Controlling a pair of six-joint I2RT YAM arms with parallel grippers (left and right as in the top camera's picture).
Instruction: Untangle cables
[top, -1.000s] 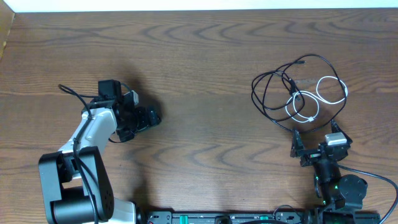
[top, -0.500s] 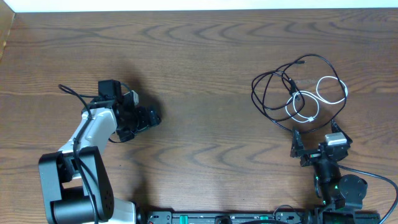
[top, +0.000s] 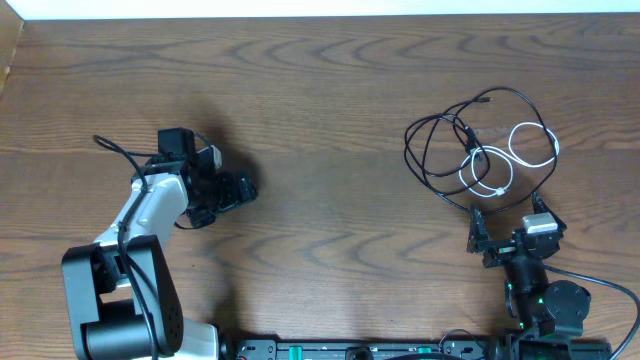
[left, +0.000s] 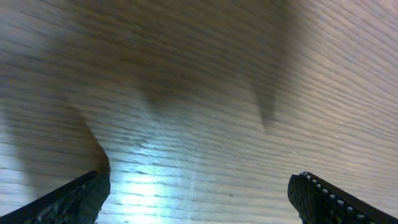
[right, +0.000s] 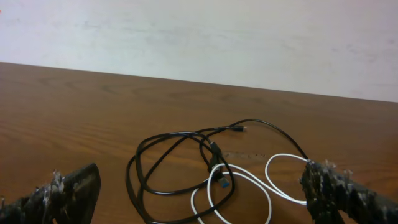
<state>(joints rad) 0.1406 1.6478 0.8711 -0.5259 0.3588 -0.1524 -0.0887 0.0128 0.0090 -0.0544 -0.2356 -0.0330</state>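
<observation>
Overhead, the left gripper (top: 238, 190) sat at the table's (top: 330, 90) left, jaws spread wide, holding nothing. Far right, the black cable (top: 407, 148) and white cable (top: 530, 124) lay looped together, just beyond the right gripper (top: 509, 222), likewise wide and empty.

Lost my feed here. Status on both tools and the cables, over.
Black cable, white cable tangled together. Right tool open, empty, just short of them. Left tool open, empty, far off. Nothing in the way.

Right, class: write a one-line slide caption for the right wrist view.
Open right gripper faces a black cable tangled with a white cable on a wooden table.
</observation>
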